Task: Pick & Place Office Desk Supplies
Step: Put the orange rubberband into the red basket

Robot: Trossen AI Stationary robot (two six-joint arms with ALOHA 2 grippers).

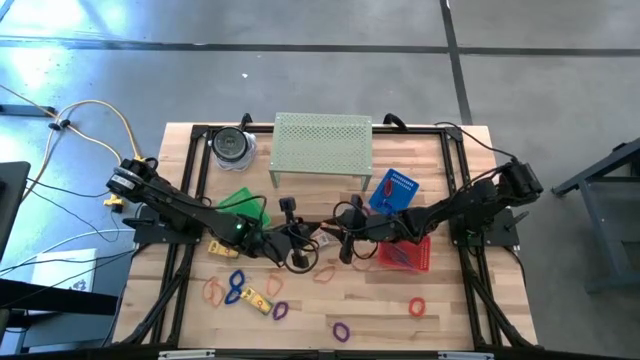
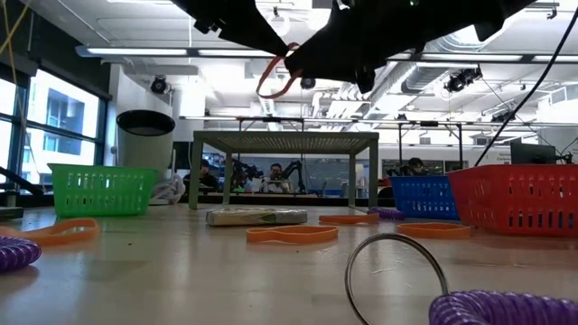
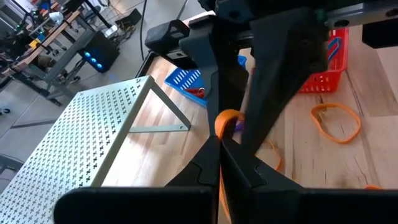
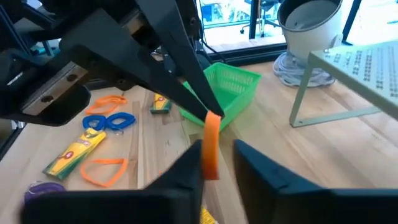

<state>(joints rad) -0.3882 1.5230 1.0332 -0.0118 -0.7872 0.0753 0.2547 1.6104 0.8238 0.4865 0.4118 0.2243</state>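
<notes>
An orange band (image 2: 278, 77) hangs in the air over the table's middle, between my two grippers. My left gripper (image 3: 221, 144), reaching in from the table's left, is shut on it. My right gripper (image 4: 217, 152) comes from the table's right. Its fingers stand narrowly apart on either side of the band's hanging part (image 4: 211, 146), with a gap showing beside the band. More bands lie on the wood near the front: orange (image 1: 214, 290), blue (image 1: 236, 285), purple (image 1: 342, 330) and red (image 1: 417, 307). A yellow piece (image 1: 258, 298) lies among them. My left gripper pinches the orange band's upper end (image 4: 211, 117) between its two fingertips, coming from the table's left and slanting slightly down. The band hangs below the fingertips as a slack loop, clear of the table. My right gripper: the band lies close against one finger (image 4: 194, 155), and I cannot tell whether they touch.
The pale green perforated stand (image 1: 322, 145) and a dark-lidded jar (image 1: 232, 145) are at the back. A green basket (image 1: 240, 203) sits left of centre. A blue basket (image 1: 393, 190) and a red basket (image 1: 405, 252) sit on the right, beneath my right arm.
</notes>
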